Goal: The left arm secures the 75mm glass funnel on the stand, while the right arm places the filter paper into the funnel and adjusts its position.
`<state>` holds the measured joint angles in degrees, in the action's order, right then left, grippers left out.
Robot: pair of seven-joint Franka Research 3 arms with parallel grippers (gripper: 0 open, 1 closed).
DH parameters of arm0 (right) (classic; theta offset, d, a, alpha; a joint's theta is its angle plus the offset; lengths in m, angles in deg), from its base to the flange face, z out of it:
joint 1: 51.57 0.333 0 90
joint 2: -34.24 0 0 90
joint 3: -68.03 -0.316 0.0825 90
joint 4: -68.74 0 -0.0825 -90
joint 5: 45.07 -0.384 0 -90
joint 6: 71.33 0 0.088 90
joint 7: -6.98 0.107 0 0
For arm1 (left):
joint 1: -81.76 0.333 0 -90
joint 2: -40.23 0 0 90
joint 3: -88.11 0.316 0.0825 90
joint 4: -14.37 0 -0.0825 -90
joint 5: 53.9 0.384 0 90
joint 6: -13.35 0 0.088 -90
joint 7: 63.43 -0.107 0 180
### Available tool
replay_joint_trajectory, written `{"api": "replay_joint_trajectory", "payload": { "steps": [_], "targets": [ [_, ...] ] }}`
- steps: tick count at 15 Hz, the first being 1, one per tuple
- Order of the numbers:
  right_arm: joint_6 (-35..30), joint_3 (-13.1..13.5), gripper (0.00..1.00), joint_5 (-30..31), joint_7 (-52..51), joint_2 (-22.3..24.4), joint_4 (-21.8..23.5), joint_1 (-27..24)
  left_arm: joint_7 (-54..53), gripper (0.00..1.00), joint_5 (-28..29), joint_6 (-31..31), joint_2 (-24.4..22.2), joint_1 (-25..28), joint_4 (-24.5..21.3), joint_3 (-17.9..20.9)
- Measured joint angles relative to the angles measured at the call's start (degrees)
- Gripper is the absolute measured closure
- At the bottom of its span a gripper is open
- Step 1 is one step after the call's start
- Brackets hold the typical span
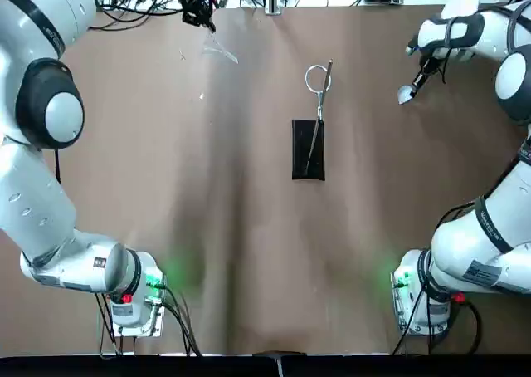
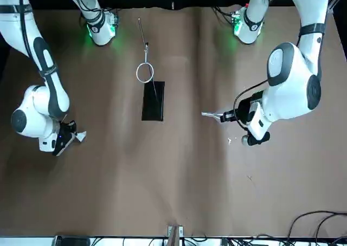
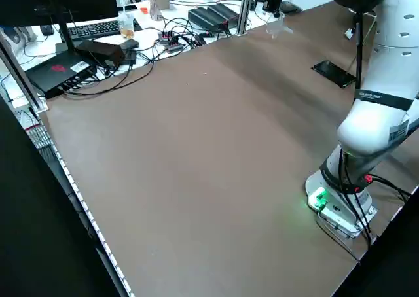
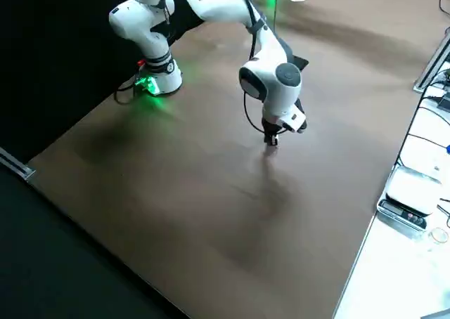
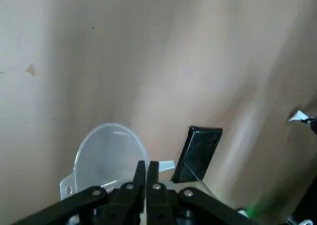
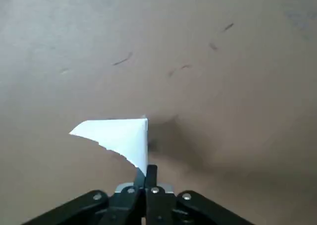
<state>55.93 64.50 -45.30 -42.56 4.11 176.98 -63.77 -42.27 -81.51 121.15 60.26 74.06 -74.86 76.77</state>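
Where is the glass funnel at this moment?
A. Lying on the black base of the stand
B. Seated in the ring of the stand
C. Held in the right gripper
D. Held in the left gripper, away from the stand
D: the left gripper is shut on the glass funnel, while the ring of the stand is empty.

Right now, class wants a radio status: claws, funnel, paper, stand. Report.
Left claw shut on glass funnel, far-left of table. Right claw shut on filter paper, far-right. Stand centre, ring empty. Nothing in the way.

Clutter past the brown table [image 3: 196, 153]
A keyboard [image 3: 98, 29], tangled cables [image 3: 173, 38], black boxes [image 3: 59, 71] and a small cup [image 3: 126, 24] line the far bench
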Motion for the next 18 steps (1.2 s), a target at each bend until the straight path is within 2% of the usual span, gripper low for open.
{"api": "replay_joint_trajectory", "payload": {
  "steps": [6,8,13,14,18],
  "targets": [
    [-30.4,-1.5,0.99,-0.8,10.9,1.7,-14.3,2.4,-0.1,0.97,0.0,-1.0,1.5,-0.6,-0.2,0.0],
    [-35.8,-1.6,0.99,-1.6,16.5,1.9,-17.0,4.4,-0.9,0.97,0.0,-1.0,2.7,-0.4,-0.2,0.0],
    [-45.5,-1.7,0.99,-3.5,26.9,2.0,-20.0,7.8,-9.5,0.97,0.0,-1.0,3.3,-0.5,0.1,-0.1],
    [-51.0,-1.8,0.99,-6.0,28.8,2.6,-21.9,8.3,-15.6,0.97,0.0,-1.0,3.3,-0.5,0.3,-0.2],
    [-60.2,-1.7,0.99,-12.3,32.2,5.0,-25.1,8.3,-27.4,0.97,0.0,-1.0,3.4,-0.6,0.2,-0.3]
  ]
}}
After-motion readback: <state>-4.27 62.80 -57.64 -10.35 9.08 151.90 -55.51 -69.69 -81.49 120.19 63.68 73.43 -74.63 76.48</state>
